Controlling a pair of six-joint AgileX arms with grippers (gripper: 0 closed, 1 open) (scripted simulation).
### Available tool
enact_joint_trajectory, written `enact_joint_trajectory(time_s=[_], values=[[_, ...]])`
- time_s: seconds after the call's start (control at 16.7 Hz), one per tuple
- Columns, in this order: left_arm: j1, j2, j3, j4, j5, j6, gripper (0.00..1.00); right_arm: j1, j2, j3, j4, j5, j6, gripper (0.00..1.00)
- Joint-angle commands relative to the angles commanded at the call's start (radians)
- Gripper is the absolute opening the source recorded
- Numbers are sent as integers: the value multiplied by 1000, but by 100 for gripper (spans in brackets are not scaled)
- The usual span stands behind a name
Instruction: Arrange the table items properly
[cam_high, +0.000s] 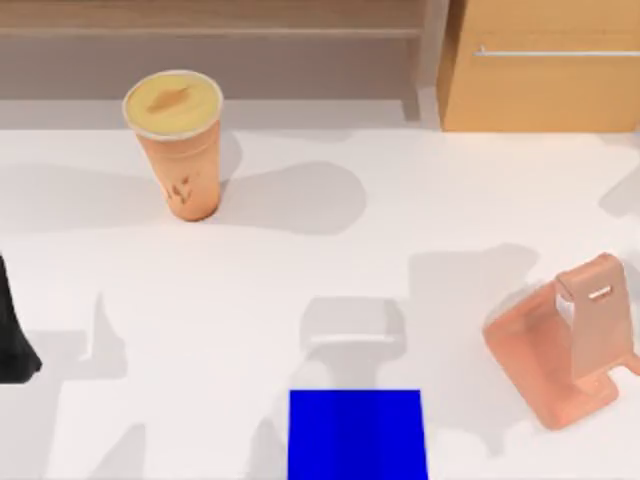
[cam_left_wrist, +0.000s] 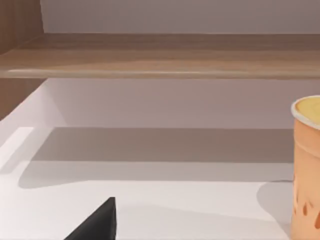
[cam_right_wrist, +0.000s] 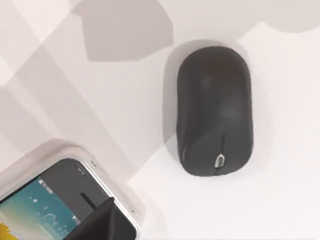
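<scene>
Our tall orange cup with the yellowish top (cam_high: 178, 143) stands upright at the bench's (cam_high: 330, 270) far left. The flat blue square mat (cam_high: 357, 434) lies at the near edge, the rose-gold bent-metal stand (cam_high: 565, 345) over at the right. Our right wrist view has the small dark-grey computer mouse (cam_right_wrist: 215, 111) lying near the silver-edged smartphone (cam_right_wrist: 60, 200), apart. Can't tell whether either tool is apart or together; the left arm (cam_high: 12, 335) sits at the left edge.

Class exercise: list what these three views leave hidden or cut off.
1. Phone: right wrist view, cut by the frame corner, partly behind a dark gripper part.
2. Cup: left wrist view, cut by the frame edge.
3. Mat: top view, near side cut off.
4. Left arm: top view, mostly outside the left edge.
</scene>
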Motion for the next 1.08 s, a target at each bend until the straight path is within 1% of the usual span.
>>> enact_joint_trajectory(time_s=[0.24, 0.66, 0.84, 1.08], values=[[0, 0, 0, 0, 0, 0, 100, -15, 142, 109, -85, 0, -69, 100], [0, 0, 0, 0, 0, 0, 100, -12, 161, 120, -92, 0, -78, 100], [0, 0, 0, 0, 0, 0, 100, -14, 187, 71, -23, 0, -75, 100], [0, 0, 0, 0, 0, 0, 100, -14, 251, -35, 160, 0, -74, 100]])
